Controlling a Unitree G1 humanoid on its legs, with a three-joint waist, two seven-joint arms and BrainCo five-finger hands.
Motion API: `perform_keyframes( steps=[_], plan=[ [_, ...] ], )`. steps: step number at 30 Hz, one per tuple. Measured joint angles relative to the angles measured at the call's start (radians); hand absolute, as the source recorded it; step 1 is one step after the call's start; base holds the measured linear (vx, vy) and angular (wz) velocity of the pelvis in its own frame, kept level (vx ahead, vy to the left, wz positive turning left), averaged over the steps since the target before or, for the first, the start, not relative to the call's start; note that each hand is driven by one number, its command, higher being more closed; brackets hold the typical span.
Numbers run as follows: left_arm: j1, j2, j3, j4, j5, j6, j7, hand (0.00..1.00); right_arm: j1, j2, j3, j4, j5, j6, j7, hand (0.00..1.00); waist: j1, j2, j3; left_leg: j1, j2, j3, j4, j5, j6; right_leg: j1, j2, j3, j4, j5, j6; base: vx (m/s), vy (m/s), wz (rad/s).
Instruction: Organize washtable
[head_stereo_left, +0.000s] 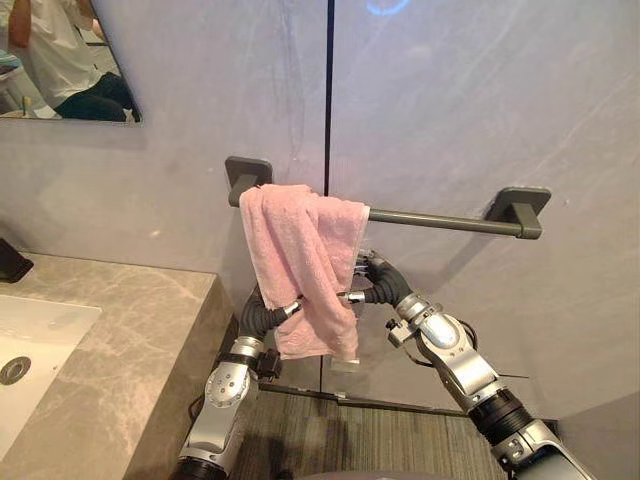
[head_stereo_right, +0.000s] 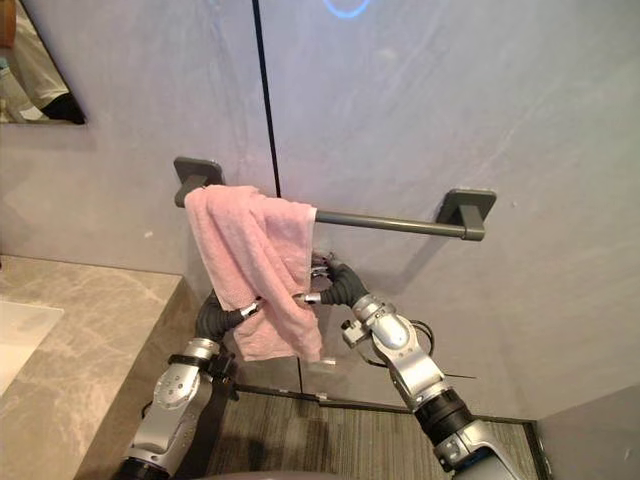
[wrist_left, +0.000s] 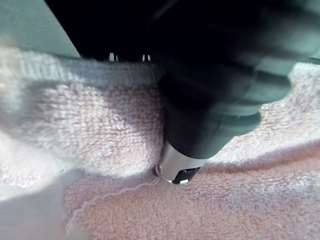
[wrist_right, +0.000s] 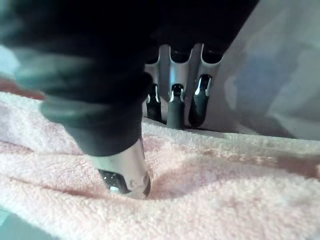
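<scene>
**Q:** Where is the towel?

**A:** The pink towel (head_stereo_left: 300, 250) hangs over a dark towel bar (head_stereo_left: 440, 221) on a grey wall. It is bunched at the end of the bar by the left bracket (head_stereo_left: 247, 172), and its tail falls below the bar. A marble bench (head_stereo_left: 130, 330) lies lower, out past that same end.

**Q:** How would it handle?

**A:** It looks like soft, light terry: limp, with no shape of its own, grippy rather than slippery, and nothing to break. It would probably slide along the bar with a gentle pull. The hanging side edges below the bar seem the best places to take hold, one per hand, to spread it flat.

**Q:** What are the hands doing?

**A:** Both are below the bar, at the towel's lower half.
- **Left:** The left hand (head_stereo_left: 262, 318) pinches the edge nearer the bracket. The left thumb (wrist_left: 182, 167) dents the pile.
- **Right:** The right hand (head_stereo_left: 385, 285) is closing on the opposite edge. The right thumb (wrist_right: 125, 175) presses on the front, and its fingers (wrist_right: 175, 107) lie nearly straight behind the cloth.
</scene>
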Motion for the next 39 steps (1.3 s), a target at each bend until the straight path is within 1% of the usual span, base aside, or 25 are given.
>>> perform_keyframes(
  steps=[5,10,26,31,35,39],
  plan=[
    [0.000,0.000,0.000,0.000,0.000,0.000,0.000,1.00,-0.022,0.004,0.014,0.002,0.001,0.000,0.002,1.00,0.002,-0.005,-0.002,-0.001,0.000,-0.005,0.000,0.001,-0.001,-0.001,0.000,-0.004,0.000,0.000,0.000,0.00,0.000,0.02],
    [0.000,0.000,0.000,0.000,0.000,0.000,0.000,1.00,-0.029,0.017,0.014,0.004,0.017,0.000,0.004,1.00,0.002,-0.006,-0.002,-0.004,0.001,-0.005,0.000,0.001,-0.001,-0.001,0.000,-0.004,-0.001,0.000,0.000,0.00,0.000,0.00],
    [0.000,0.000,0.004,0.000,0.000,0.000,0.001,1.00,-0.027,0.027,0.009,0.004,0.018,-0.001,0.005,1.00,0.002,-0.008,-0.001,-0.005,0.003,-0.004,-0.001,0.001,-0.001,-0.002,0.000,-0.004,-0.001,0.000,0.000,0.00,0.000,0.00],
    [-0.001,-0.005,0.020,0.000,0.000,0.000,0.001,1.00,0.002,0.063,-0.033,-0.002,0.018,-0.006,0.004,1.00,0.002,-0.014,0.003,0.002,0.003,-0.004,0.000,0.001,-0.001,-0.001,0.000,-0.004,0.000,0.000,0.000,0.00,0.000,0.00],
    [-0.001,-0.016,0.052,-0.003,0.000,0.000,0.001,1.00,0.023,0.089,-0.070,-0.007,0.018,-0.012,0.004,1.00,0.001,-0.020,0.008,0.006,-0.003,-0.003,-0.001,0.001,-0.001,-0.001,-0.001,-0.003,0.003,0.000,0.000,0.00,0.000,0.00],
    [0.000,-0.025,0.062,-0.034,0.000,0.000,0.000,1.00,0.055,0.109,-0.117,-0.043,0.018,-0.012,0.004,1.00,0.001,-0.018,0.013,0.007,-0.004,-0.004,-0.001,0.001,-0.001,0.000,-0.003,-0.005,0.003,0.000,0.000,0.00,0.000,0.00]
  ],
)
